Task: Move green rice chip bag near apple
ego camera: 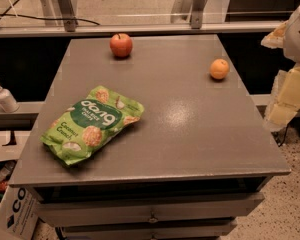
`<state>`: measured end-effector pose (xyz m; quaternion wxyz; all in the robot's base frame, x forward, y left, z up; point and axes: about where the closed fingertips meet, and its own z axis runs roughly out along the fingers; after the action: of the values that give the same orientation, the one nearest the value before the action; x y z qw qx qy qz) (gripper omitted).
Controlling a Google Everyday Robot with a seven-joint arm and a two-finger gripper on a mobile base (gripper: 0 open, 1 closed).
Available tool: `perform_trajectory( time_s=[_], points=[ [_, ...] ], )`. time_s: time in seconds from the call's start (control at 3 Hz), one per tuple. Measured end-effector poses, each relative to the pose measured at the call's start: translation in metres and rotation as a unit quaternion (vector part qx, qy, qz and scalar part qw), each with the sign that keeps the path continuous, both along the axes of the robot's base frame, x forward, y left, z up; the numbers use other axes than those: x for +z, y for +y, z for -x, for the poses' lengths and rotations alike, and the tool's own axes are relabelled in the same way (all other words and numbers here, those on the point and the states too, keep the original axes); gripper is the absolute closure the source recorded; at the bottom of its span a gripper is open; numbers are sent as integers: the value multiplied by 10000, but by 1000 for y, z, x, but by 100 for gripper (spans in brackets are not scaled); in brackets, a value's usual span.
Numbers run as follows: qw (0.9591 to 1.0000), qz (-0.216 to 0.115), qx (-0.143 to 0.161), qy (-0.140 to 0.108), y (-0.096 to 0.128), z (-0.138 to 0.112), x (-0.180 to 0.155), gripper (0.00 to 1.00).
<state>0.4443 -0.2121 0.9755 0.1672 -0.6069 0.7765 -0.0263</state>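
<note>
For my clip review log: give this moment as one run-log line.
crinkly bright-green rice chip bag: flat, grey table front-left | shiny red apple: back-left, apart from bag | end effector: beyond table's right edge | bag ungrasped

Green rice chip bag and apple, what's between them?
Only bare tabletop separates the green rice chip bag and apple, in the camera view; the gripper is beyond its right edge.

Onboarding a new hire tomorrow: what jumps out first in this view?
The bright green rice chip bag grabs the eye first, lying flat on the front-left of the grey table. Next come the red apple near the back edge, left of centre, and a smaller orange fruit at the back right. The pale claw hangs off the table's right side, touching nothing.
</note>
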Motion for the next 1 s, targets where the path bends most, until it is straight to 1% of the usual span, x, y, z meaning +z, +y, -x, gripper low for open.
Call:
perform_trajectory(
  time_s=[0.33,0.67,1.0],
  points=[
    [9985,-451,276,112,27,-7,-14,0],
    [9925,-1000,648,275,77,-4,-27,0],
    [9827,-1516,999,362,130,4,-32,0]
  ],
)
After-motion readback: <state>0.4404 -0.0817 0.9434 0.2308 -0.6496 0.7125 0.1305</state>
